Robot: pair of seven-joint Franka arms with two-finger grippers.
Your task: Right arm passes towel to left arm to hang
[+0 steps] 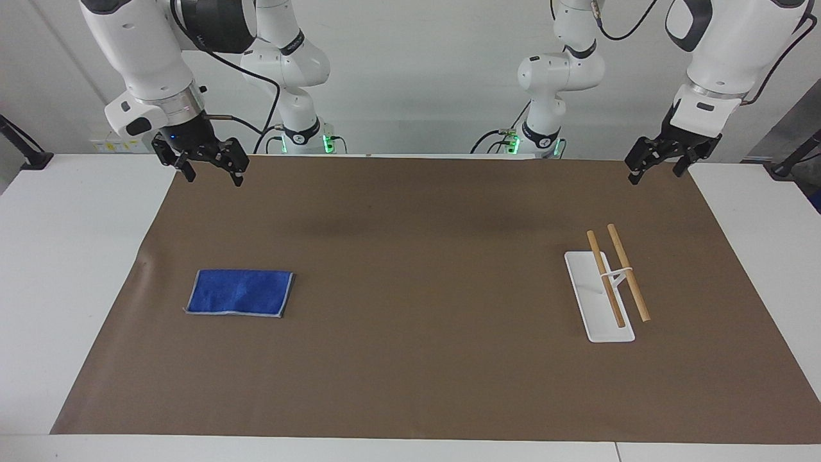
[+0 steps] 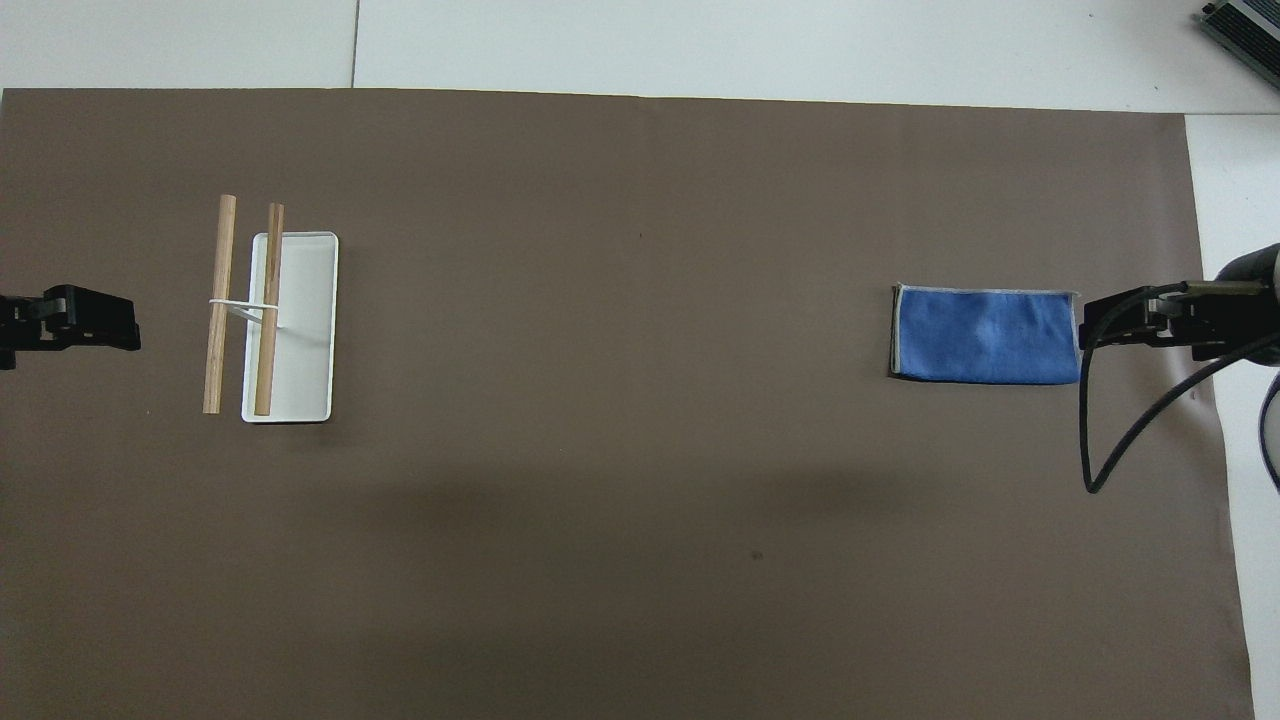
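The blue towel (image 1: 240, 292) (image 2: 985, 335) lies flat and folded on the brown mat, toward the right arm's end of the table. My right gripper (image 1: 215, 178) (image 2: 1130, 320) hangs open in the air over the mat's edge at that end, well above the towel and apart from it, with a black cable looping off its wrist. My left gripper (image 1: 655, 174) (image 2: 100, 320) hangs open and empty over the mat's edge at the left arm's end. Neither gripper touches anything.
A white rack (image 1: 600, 308) (image 2: 300, 340) with two raised wooden rods (image 1: 628, 273) (image 2: 220, 300) stands on the mat toward the left arm's end. The brown mat (image 1: 417, 321) covers most of the white table (image 1: 64, 256).
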